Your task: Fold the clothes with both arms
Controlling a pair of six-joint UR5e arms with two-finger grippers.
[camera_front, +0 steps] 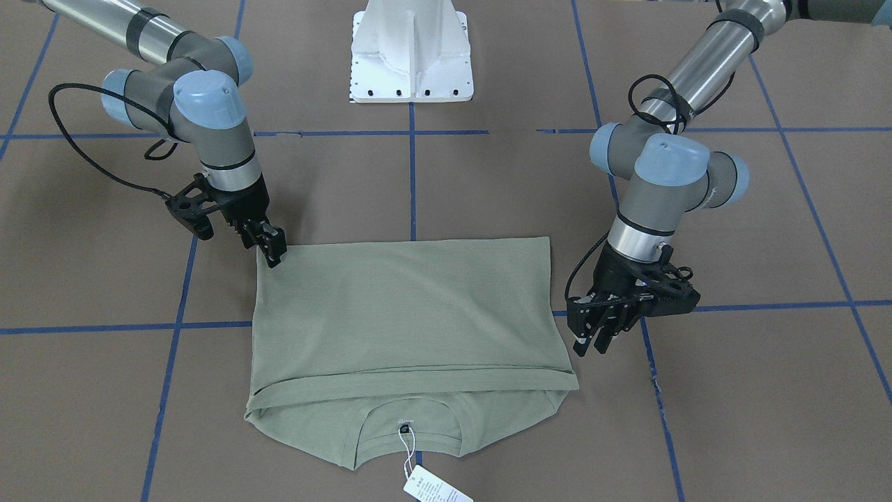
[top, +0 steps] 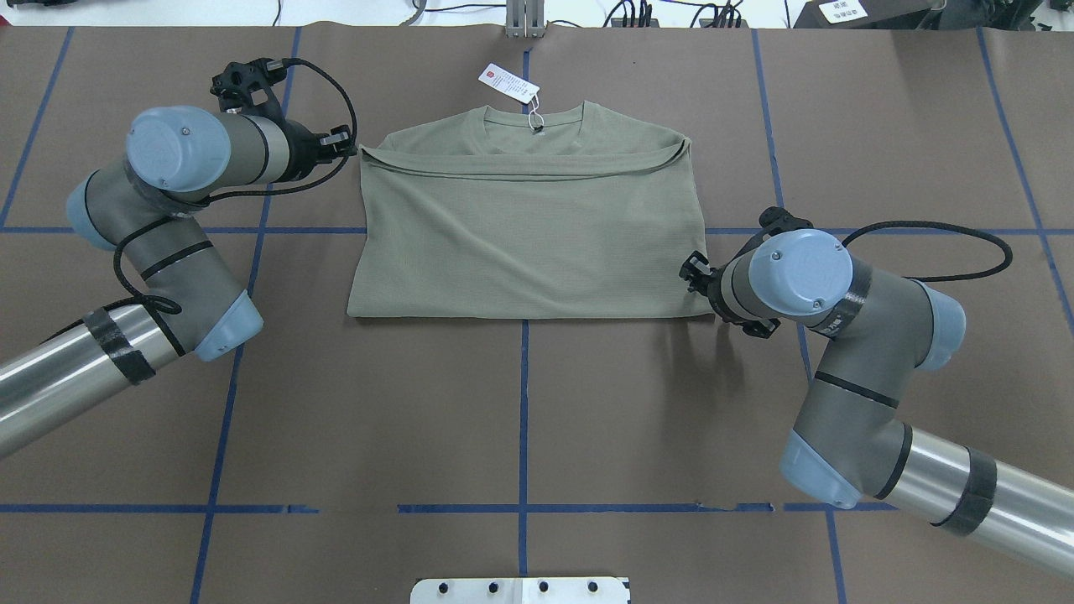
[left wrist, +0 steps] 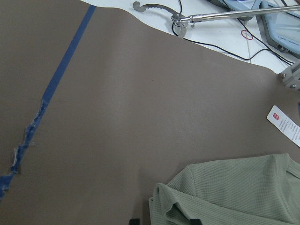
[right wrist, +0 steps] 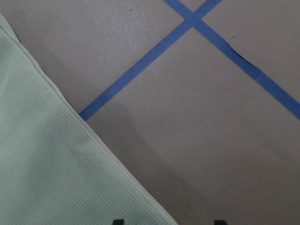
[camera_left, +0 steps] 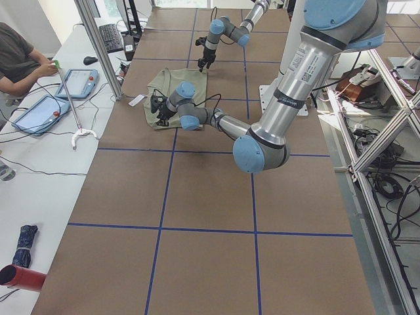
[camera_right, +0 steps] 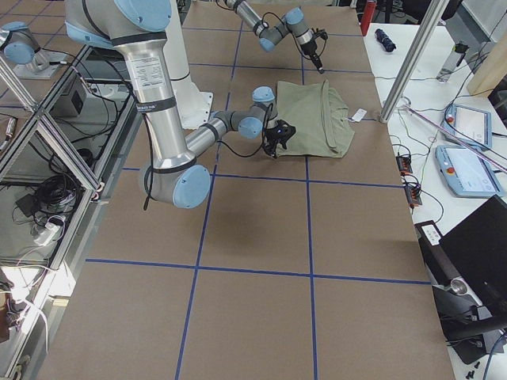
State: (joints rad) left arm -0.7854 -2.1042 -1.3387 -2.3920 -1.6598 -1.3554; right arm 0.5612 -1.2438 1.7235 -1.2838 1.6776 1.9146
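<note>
Overhead exterior layout: brown surface (top: pixel 520 403) crossed by blue tape lines (top: pixel 522 419); 1 green shirt (top: pixel 524 235) lies in the upper middle of the frame, with 1 arm on each side.
Shirt fold: flat, a rough rectangle; 1 layer is laid over the body, and its folded edge ends just below the collar (camera_front: pixel 411 425). The neck end points to the top of the overhead view.
Left arm (top: pixel 168 210): enters from the lower left of the overhead view and bends up toward the shirt's upper left corner.
Right arm (top: pixel 847 335): enters from the lower right, wrist at the shirt's right edge near its lower corner.
Pedestal (camera_front: pixel 411 52): white, top centre of the front-facing view.
Left hand (camera_front: pixel 591 346): right of the shirt in the front-facing view, just beside the end of the fold. Fingers point down, parted, holding nothing.
Right hand (camera_front: pixel 273 254): at the shirt's upper left corner in the front-facing view. Its wrist camera shows 2 tips set wide with the flat cloth edge between them, not pinched.
Hang tag (top: pixel 506 83): white with a red mark, strung to the collar, lying on the surface just past it.
</note>
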